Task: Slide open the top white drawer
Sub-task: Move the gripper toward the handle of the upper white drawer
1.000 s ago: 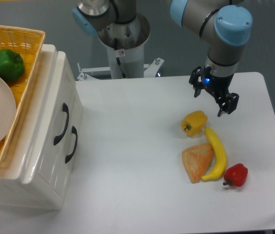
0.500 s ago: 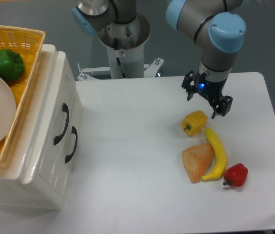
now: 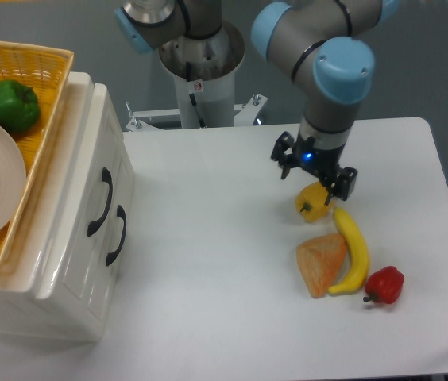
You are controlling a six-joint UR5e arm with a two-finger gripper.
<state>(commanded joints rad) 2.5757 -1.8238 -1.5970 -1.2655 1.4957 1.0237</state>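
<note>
Top white drawer (image 3: pixel 89 198), glossy cream with a curved black handle (image 3: pixel 101 202), sits fully closed at table's left — nothing done yet. Two-finger gripper (image 3: pixel 314 169) hangs well apart over the yellow bell pepper (image 3: pixel 313 203), fingers spread, empty — approach, grasp, pull all remain.

One fixed camera looks steeply down at the table (image 3: pixel 232 262) from its front.

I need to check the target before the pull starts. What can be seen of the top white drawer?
The top white drawer is the upper of two in a glossy cream-white cabinet at the table's left. Its panelled front faces right and carries one curved black handle, standing above the lower drawer's handle. It looks shut, flush with the front below. Nothing touches its front; the gripper hangs far to the right.
</note>
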